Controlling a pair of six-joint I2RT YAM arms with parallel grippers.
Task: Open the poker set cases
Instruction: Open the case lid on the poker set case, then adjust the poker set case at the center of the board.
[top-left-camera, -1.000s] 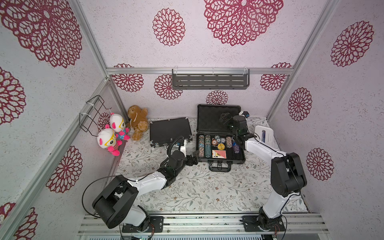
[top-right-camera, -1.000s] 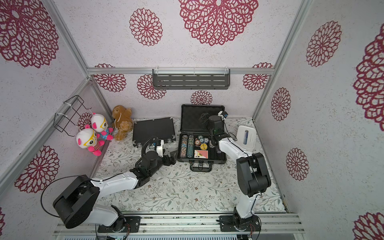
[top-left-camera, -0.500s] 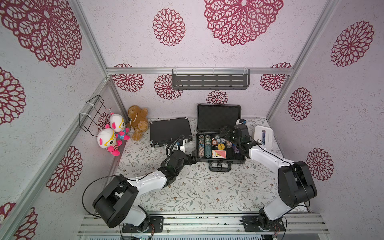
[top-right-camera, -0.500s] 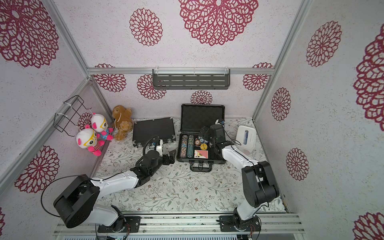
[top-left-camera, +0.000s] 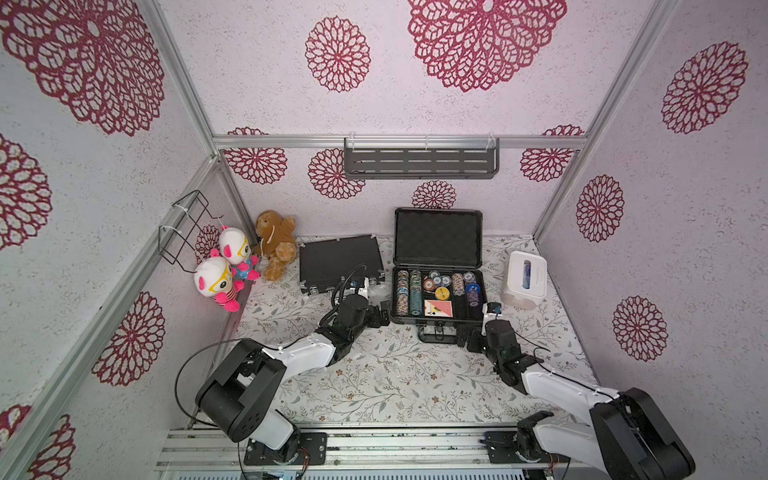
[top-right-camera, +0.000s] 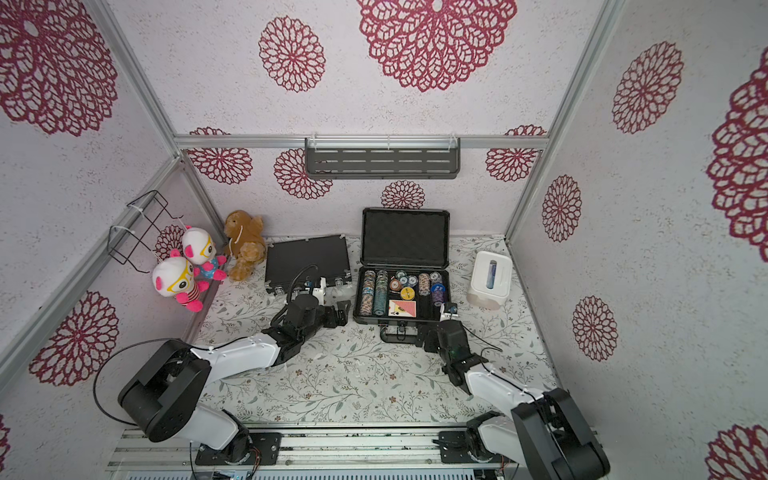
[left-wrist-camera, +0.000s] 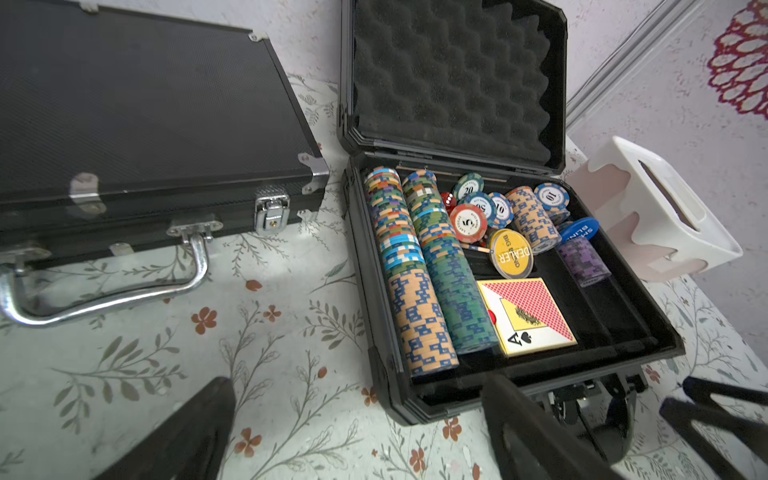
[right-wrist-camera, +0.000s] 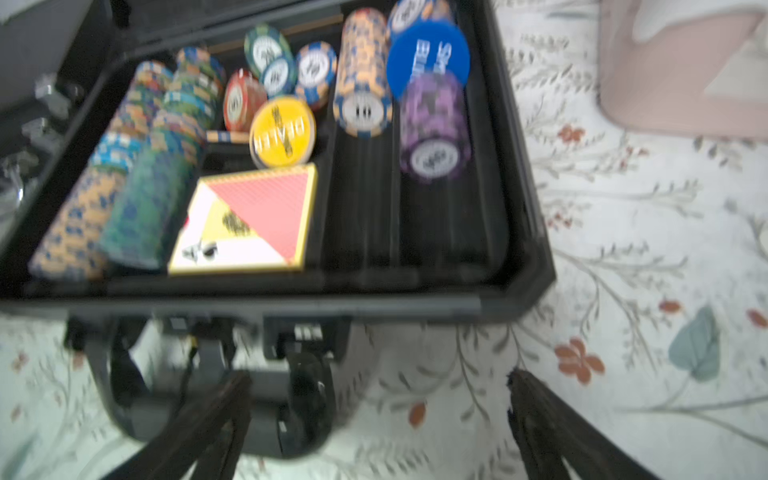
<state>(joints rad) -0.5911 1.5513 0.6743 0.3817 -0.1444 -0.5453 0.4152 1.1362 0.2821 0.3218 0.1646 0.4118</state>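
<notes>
The slim black case (top-left-camera: 338, 259) (top-right-camera: 307, 259) lies shut at the back, with its silver latch (left-wrist-camera: 272, 212) fastened and its silver handle (left-wrist-camera: 124, 299) resting on the table. The thicker dark case (top-left-camera: 438, 239) (top-right-camera: 405, 239) stands open with its foam-lined lid (left-wrist-camera: 453, 75) upright. Chips and a card deck fill its tray. My left gripper (top-left-camera: 380, 313) (left-wrist-camera: 357, 384) is open and empty, low beside that case's front left corner. My right gripper (top-left-camera: 467, 336) (right-wrist-camera: 378, 377) is open and empty, just in front of the case's front rim (right-wrist-camera: 291, 303), beside its black handle (right-wrist-camera: 124, 395).
A white tissue box (top-left-camera: 523, 280) stands to the right of the open case. A brown teddy (top-left-camera: 276, 243) and two white-pink plush toys (top-left-camera: 224, 270) sit at the back left, under a wire rack (top-left-camera: 187, 228). A grey shelf (top-left-camera: 419, 160) hangs on the back wall.
My right arm has drawn back from the open case's lid, over the tray, and come down in front of the case by its handle. The left arm has barely moved.
</notes>
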